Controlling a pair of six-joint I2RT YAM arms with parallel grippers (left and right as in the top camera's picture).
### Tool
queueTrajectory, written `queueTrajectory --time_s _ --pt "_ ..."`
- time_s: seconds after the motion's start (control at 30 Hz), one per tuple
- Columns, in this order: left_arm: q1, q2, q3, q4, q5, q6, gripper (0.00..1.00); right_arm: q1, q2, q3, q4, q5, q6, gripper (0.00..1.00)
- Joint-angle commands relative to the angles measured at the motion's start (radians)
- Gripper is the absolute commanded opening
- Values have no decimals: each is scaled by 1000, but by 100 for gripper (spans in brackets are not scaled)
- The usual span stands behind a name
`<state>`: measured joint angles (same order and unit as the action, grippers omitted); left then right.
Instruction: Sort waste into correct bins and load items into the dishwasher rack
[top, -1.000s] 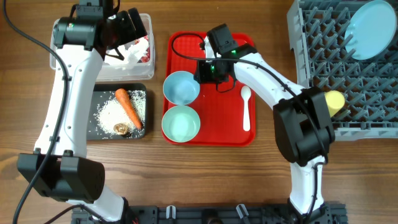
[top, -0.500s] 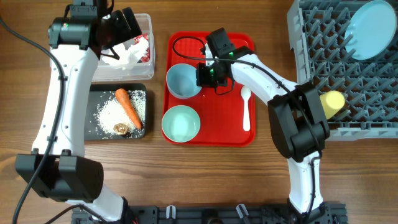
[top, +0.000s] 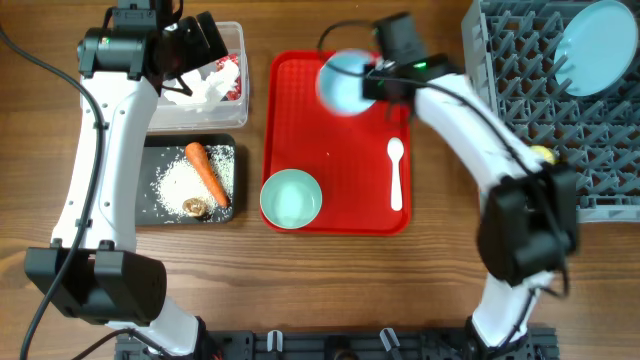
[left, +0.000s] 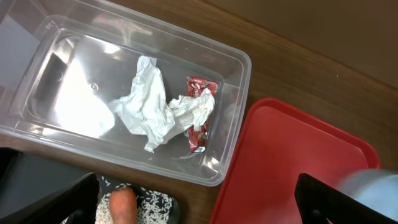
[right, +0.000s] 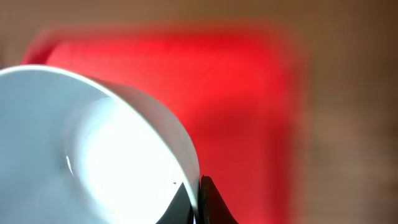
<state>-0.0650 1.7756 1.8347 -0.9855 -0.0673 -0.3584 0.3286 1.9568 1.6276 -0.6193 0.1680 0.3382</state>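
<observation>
Overhead view first: finds the pale blue bowl in the air above the far end of the red tray, blurred, clamped by its rim in the right gripper. Right wrist view agrees: jaws closed tight on the rim, bowl held roughly upright, red tray a smear beneath.

Reads as the loading step, with this bowl bound for the dishwasher rack to the right of the red tray. Already in that rack: the light blue plate, stood up at the corner furthest from the red tray, and the yellow cup at the near edge, mostly hidden behind the right arm. Left on the red tray: 1 mint bowl at its near left corner and 1 white spoon along its right side.

Looks finished on the waste side. Left of the red tray, the clear tub holds the tissue and the red wrapper. Nearer, the black tray holds the carrot, the grains and the brown lump. Left gripper spread wide and empty above the clear tub.

Next move calls for:
- Carrying the bowl rightward off the red tray, high enough to clear the rack's wall.
- Choosing a free row of pegs apart from plate and cup.
- Tilting the bowl so it slots between pegs, and letting go only once seated.
</observation>
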Motion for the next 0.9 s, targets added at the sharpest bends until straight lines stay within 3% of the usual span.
queueTrajectory --time_s 0.0,0.1,0.3,0.43,0.57,0.87 --pt "3 3 -2 0 -13 -16 100 -65 -103 15 106 520 -127 4" --pt "3 3 -2 0 -13 -16 100 -116 -95 15 311 699 -266 4" --pt "3 3 -2 0 -13 -16 100 -231 -27 15 740 771 -654 4" --pt "3 3 -2 0 -13 -16 100 -303 35 15 913 775 -890 4" --pt "3 3 -2 0 -13 -16 100 -364 97 15 1005 729 -967 4" --pt "3 3 -2 0 -13 -16 100 -402 216 15 1024 723 -1019 4"
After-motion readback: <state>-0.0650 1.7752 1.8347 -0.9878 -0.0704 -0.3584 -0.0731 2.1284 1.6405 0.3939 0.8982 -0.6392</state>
